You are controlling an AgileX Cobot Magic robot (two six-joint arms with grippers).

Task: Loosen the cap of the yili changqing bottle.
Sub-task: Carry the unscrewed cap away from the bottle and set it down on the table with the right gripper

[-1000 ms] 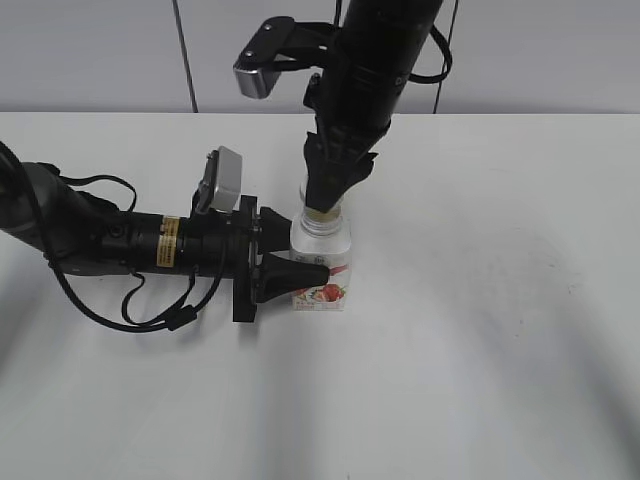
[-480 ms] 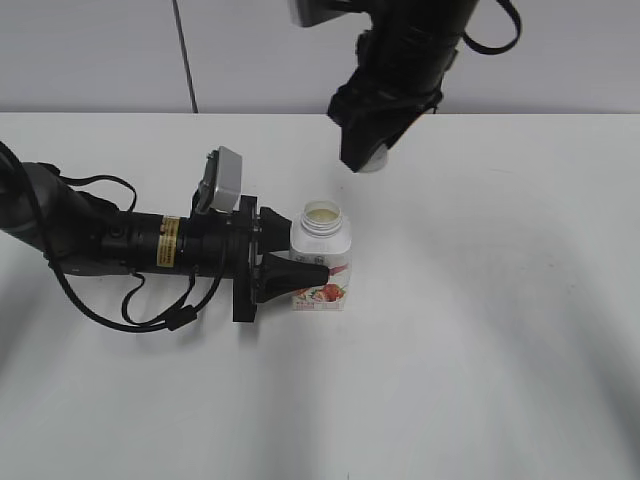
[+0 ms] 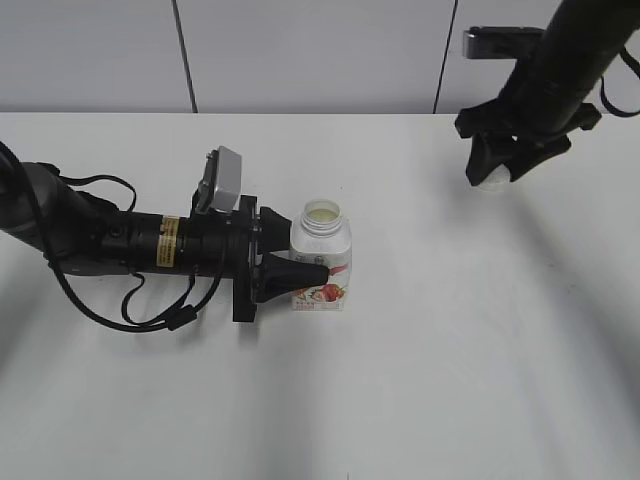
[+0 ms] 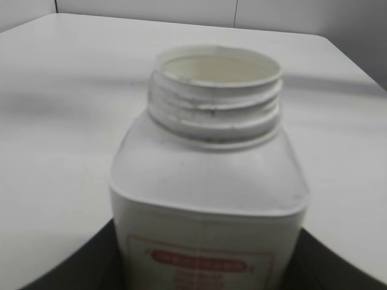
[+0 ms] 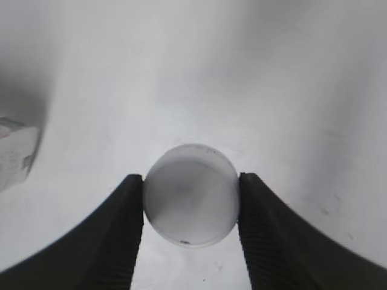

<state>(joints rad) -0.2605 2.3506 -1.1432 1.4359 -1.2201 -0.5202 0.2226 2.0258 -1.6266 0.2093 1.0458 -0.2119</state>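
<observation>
The yili changqing bottle stands upright on the white table, its neck open and capless. It fills the left wrist view, showing bare threads. My left gripper lies low along the table and is shut on the bottle's lower body. My right gripper is at the far right, above the table, shut on the round white cap. In the right wrist view the cap sits clamped between the two black fingers, closed top toward the camera.
The white table spreads all round the bottle. A grey panelled wall runs along its far edge. A corner of the bottle shows at the left edge of the right wrist view.
My right gripper lifted the cap off the bottle neck and carried it up and far to the right. The bottle and left gripper have not moved.
</observation>
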